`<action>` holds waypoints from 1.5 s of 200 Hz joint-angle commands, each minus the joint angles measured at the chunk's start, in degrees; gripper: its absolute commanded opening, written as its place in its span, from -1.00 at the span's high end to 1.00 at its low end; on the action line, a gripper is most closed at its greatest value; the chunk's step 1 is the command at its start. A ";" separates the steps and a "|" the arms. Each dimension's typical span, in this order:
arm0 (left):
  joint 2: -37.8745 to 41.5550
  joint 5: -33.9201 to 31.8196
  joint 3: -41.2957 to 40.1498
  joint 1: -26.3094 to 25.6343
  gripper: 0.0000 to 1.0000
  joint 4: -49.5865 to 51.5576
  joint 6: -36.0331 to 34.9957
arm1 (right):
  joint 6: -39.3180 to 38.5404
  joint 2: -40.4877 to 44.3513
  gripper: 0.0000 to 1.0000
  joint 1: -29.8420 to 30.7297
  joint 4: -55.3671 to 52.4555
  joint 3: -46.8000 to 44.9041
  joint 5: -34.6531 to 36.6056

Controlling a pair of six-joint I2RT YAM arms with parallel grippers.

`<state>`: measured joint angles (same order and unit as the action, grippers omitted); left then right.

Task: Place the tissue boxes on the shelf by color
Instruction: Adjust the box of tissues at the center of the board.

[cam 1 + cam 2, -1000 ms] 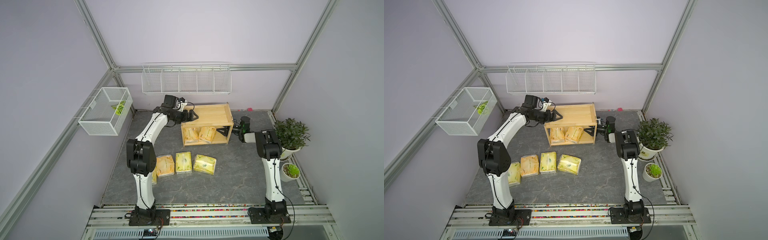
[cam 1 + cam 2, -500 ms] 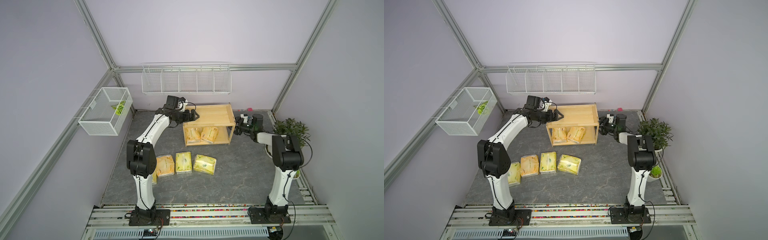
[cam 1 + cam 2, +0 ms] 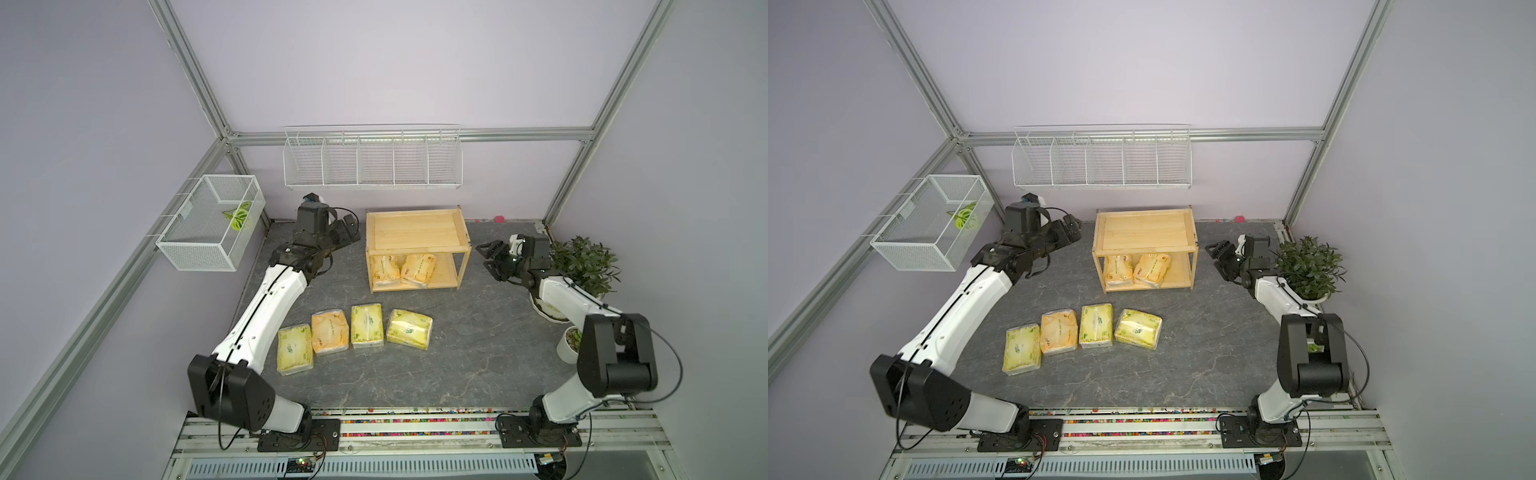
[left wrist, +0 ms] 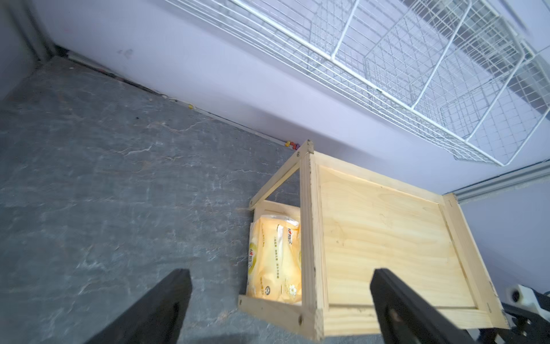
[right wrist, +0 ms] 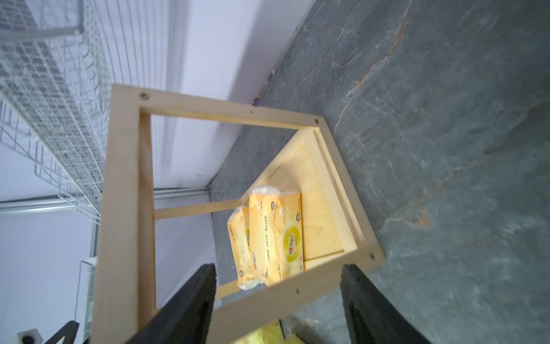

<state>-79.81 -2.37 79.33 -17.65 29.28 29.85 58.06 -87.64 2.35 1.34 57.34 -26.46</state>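
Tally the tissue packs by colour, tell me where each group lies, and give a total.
Orange tissue packs: 3 (two on the lower tier of the shelf, one on the table)
Yellow-green tissue packs: 3 (all on the table)
Total: 6

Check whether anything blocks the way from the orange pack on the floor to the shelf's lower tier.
Nothing visible stands on the floor between the orange pack and the shelf, whose front is open. Inside, two orange packs fill the lower tier's side nearer the left arm. Bare wood shows beside them.
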 commanded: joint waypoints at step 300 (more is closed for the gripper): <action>21.34 -4.41 -19.83 9.83 -1.00 15.20 5.46 | -17.94 -50.17 -0.48 60.32 -36.02 63.07 28.76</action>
<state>-59.22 -7.55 59.11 -8.25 44.47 36.29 39.62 -136.11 62.98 -33.56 119.22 3.22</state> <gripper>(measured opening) 0.997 0.739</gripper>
